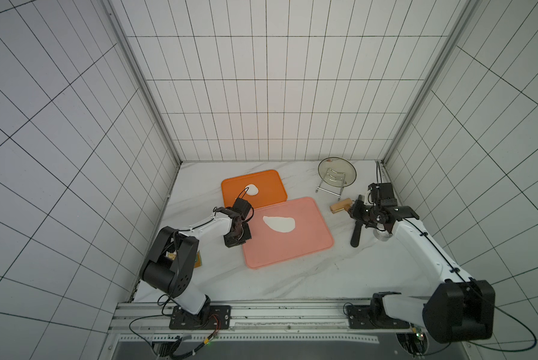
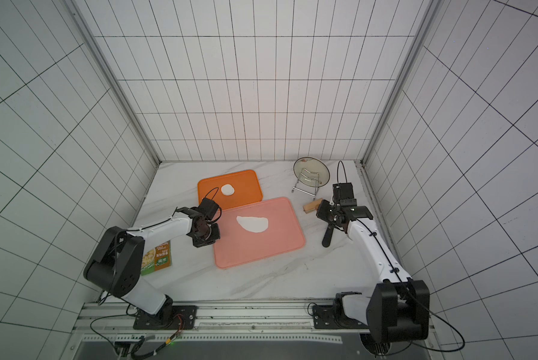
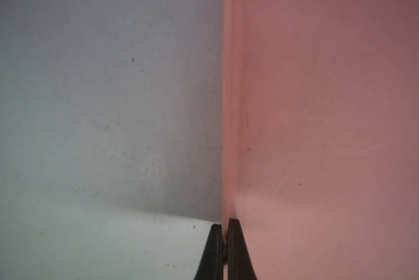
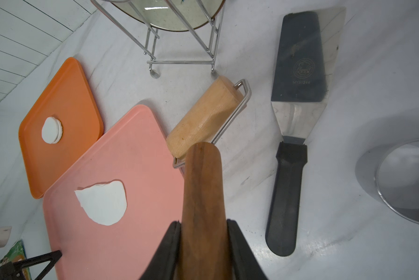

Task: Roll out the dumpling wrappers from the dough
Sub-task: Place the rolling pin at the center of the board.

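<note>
the left gripper is pinched shut on the left rim of the pink tray — apparently to pin the tray down for rolling. the dough, a thin uneven sheet, lies on that tray toward its far side. just right of the tray, the right gripper is clamped on the dark handle of the wooden roller, likely so it can be carried over to the dough. the dumpling wrappers sit stacked on the orange tray farther back and to the left, kept clear of the work.

the number of discs in the stack cannot be told, nor whether the roller's barrel touches the table. the ring cutter is cut off at the edge of the right wrist view — and mostly hidden under the right arm in both top views.
</note>
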Controlling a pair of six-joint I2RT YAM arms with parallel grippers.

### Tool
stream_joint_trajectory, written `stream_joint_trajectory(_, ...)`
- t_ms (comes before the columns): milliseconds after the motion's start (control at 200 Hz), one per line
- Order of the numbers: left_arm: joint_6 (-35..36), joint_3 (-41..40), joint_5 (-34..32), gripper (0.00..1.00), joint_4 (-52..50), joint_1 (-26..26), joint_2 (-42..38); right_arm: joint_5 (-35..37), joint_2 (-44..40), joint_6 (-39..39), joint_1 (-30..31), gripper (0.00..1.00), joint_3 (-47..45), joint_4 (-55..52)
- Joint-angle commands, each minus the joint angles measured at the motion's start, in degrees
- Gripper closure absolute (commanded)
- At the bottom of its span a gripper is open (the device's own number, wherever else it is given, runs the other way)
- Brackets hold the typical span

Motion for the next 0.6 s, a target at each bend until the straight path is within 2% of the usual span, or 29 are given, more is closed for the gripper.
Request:
stream_joint_trajectory(0, -0.4, -0.1, -3.4, 1.0, -0.3, 0.5, -1.2, 2.3, -0.5, 1.9, -0.3, 1.0, -3.4, 7.7)
stream_joint_trajectory(445, -0.9, -1.3, -3.1, 1.0, 0.8, 0.5, -0.4, 1.9, -6.5, 4.8, 1.5, 1.0, -18.7, 12.3)
stream_joint_trajectory(595, -0.9, -1.2, -3.3, 0.96, 0.8, 0.5, -0.1, 2.0, -7.4, 6.8, 3.8, 1.0, -24.0, 14.1)
